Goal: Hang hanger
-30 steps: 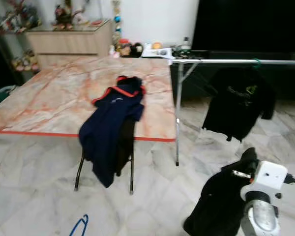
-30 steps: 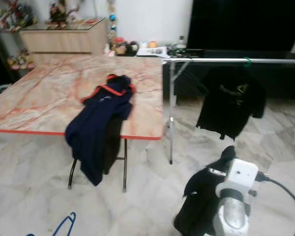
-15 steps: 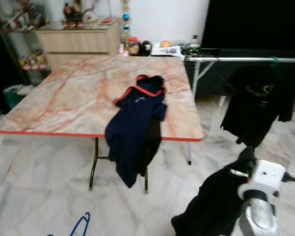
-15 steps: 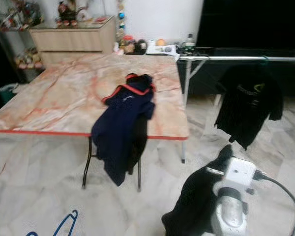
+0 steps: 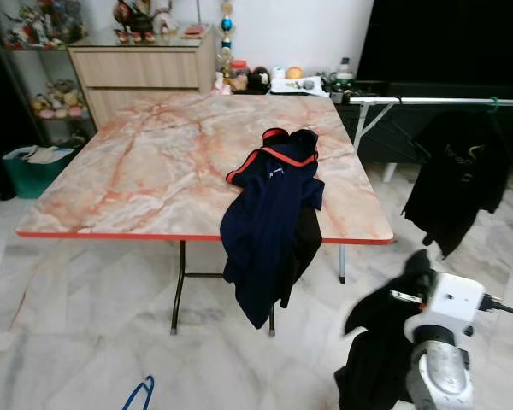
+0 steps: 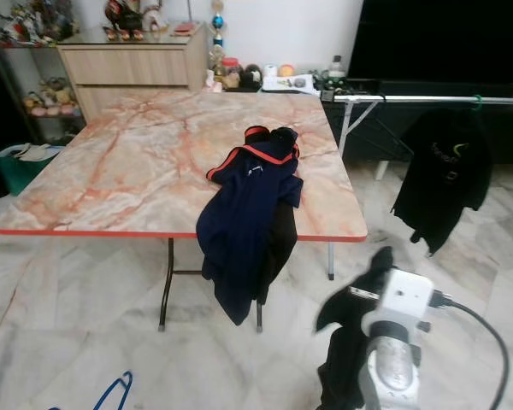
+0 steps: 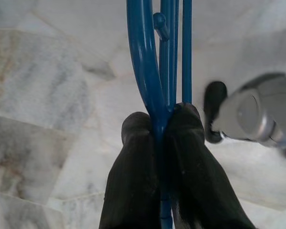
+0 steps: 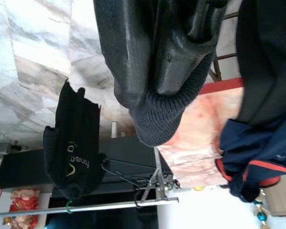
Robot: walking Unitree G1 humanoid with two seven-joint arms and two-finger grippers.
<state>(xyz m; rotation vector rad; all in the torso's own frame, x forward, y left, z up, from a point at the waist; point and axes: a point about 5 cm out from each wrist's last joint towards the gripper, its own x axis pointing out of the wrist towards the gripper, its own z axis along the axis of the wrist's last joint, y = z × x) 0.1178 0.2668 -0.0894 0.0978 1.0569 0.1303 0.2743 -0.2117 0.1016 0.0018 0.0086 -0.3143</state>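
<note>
The left gripper (image 7: 157, 124) was squeezed tight on the blue hanger (image 7: 152, 71), low at 7 o'clock. The right gripper (image 8: 157, 90) clutched a black garment (image 5: 380, 342) at 5 o'clock. A navy jacket (image 5: 269, 222) hung off the marble worktop (image 5: 154, 162), and a black shirt (image 5: 453, 179) hung on the rail (image 5: 445, 101) at 2 o'clock.

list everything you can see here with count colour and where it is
table: 1, pink-orange marble top with red edge, middle of the room
jacket: 1, navy with red trim, draped over the table's near edge
rail: 1, silver, to the right of the table
t-shirt: 1, black with a yellow-green logo, hanging from the rail on a green hook
cabinet: 1, light wood, against the back wall, figurines on top
basket: 1, teal, on the floor left of the table
hanger: 1, blue, clamped in the left gripper above the marble floor
dark garment: 1, black, hanging from the right gripper
left gripper: 1, black fingers, shut on the hanger
right gripper: 1, black fingers, shut on the dark garment
</note>
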